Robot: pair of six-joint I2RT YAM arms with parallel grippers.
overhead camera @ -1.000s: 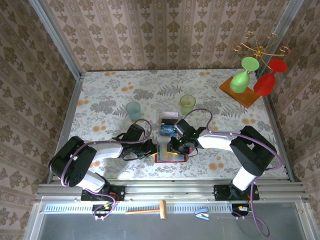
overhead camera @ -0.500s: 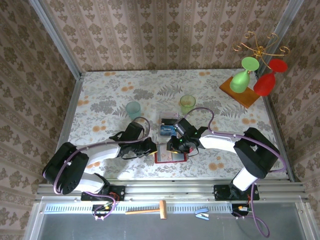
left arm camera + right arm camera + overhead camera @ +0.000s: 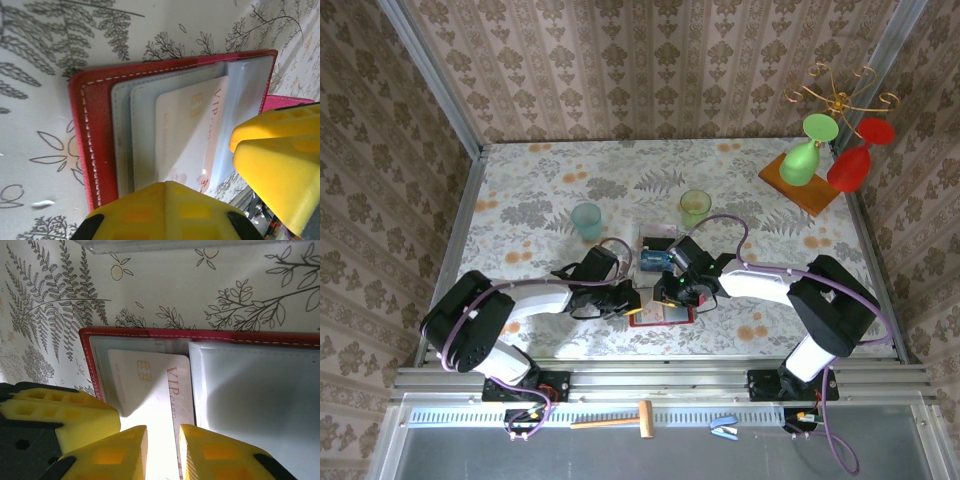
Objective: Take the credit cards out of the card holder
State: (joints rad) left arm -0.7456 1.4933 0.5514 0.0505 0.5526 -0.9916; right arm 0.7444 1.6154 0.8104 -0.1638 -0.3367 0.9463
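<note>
The card holder [image 3: 663, 316] lies open on the table, red with grey pockets [image 3: 90, 145] [image 3: 130, 332]. A white-pink credit card [image 3: 185, 135] [image 3: 150, 377] marked VIP sits partly in its left pocket. My left gripper [image 3: 633, 300] [image 3: 167, 192] is shut, its tip over the holder's near edge with nothing between the fingers. My right gripper [image 3: 672, 297] [image 3: 162, 445] hovers over the card with a narrow gap between its fingers; its yellow fingers [image 3: 270, 150] stand close beside the left gripper. A bright blue credit card [image 3: 652, 262] lies just behind the holder.
A clear plastic box [image 3: 658, 236] stands behind the holder. Further back are a teal cup [image 3: 587, 220] and a green cup [image 3: 695, 207]. At the back right, a wooden base [image 3: 807, 185] carries a green and a red glass.
My left arm has shifted its elbow and the left gripper has edged slightly right toward the holder. The right gripper and the card holder have barely moved.
</note>
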